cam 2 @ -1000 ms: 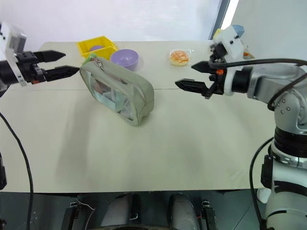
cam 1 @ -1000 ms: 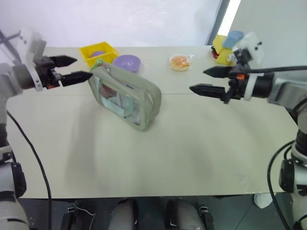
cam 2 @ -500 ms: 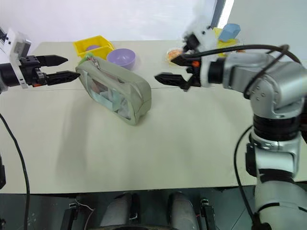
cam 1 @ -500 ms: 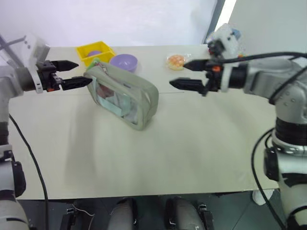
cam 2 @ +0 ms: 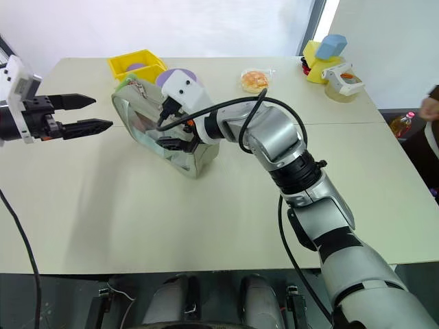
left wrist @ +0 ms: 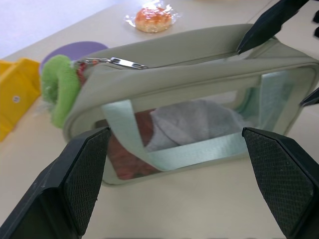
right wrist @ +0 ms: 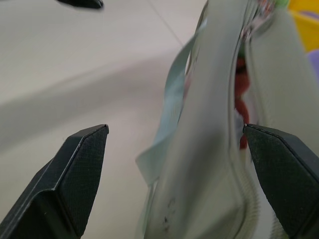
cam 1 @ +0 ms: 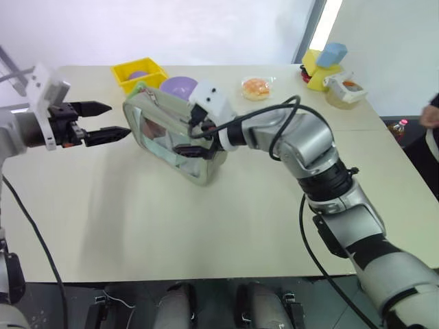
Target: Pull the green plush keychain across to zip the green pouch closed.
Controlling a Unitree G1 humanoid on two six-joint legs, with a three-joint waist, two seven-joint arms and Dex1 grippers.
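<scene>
Green pouch: pale sage fabric, clear window side, standing toward the counter's far left; top zipper partly open; grey and reddish items inside; no legible writing.
Green plush keychain: on the zipper pull at the pouch's far end.
Yellow bin: holds a purple item.
Purple bowl: behind the pouch.
Right gripper: jaws spread, straddling the pouch's near end.
Left gripper: jaws spread, empty, just beside the pouch.

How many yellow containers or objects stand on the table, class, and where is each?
2. A yellow bin stands at the table's far left, behind the green pouch and beside the purple bowl. A yellow object with a blue top stands at the far right corner. Others may be hidden.
</scene>
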